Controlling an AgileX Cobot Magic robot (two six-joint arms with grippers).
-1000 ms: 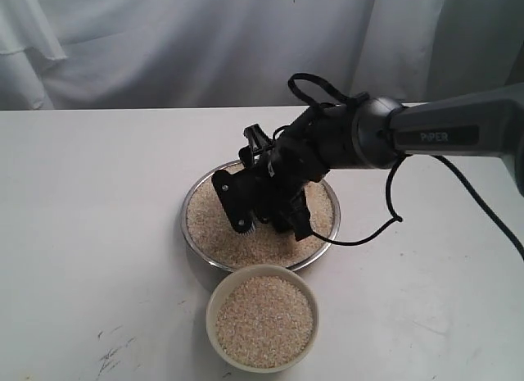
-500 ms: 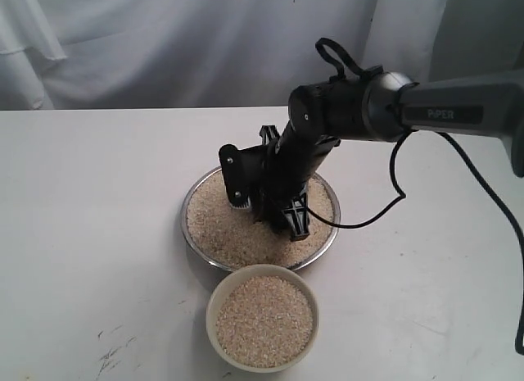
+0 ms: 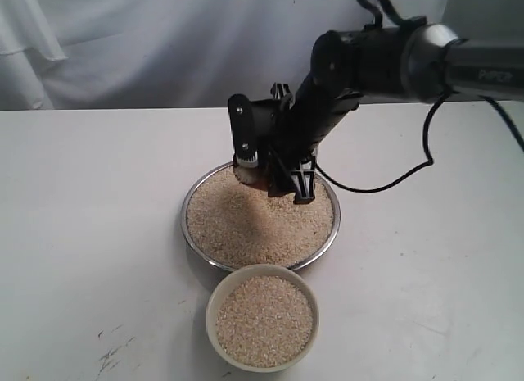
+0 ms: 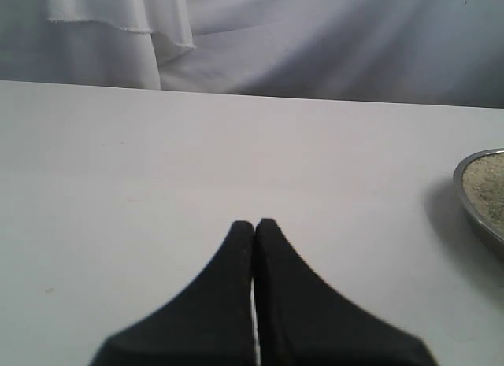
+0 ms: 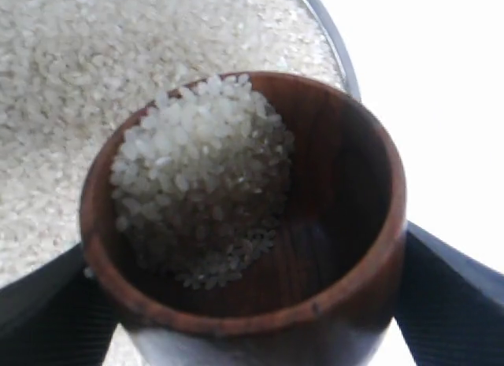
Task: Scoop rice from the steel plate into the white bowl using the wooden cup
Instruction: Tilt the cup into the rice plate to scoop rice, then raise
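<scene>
My right gripper [image 3: 274, 174] is shut on the wooden cup [image 5: 315, 248], holding it above the steel plate [image 3: 190, 202]. In the exterior view only a sliver of the cup [image 3: 248, 176] shows under the black fingers. The cup is part full of rice [image 5: 201, 169]. More rice [image 3: 254, 225] fills the plate, and the white bowl [image 3: 214, 301] at the front is filled with rice [image 3: 264, 319] too. My left gripper [image 4: 254, 224] is shut and empty over bare table, out of the exterior view; the plate's rim [image 4: 465, 205] shows at that view's edge.
A white table [image 3: 90, 233] carries everything, with faint scuff marks [image 3: 110, 352] near its front left. White cloth [image 3: 164, 45] hangs behind the table. The right arm's black cable [image 3: 393, 180] loops down over the table beside the plate.
The right gripper has risen out of the rice, carrying the cup with rice in it. A dent is left in the plate's rice.
</scene>
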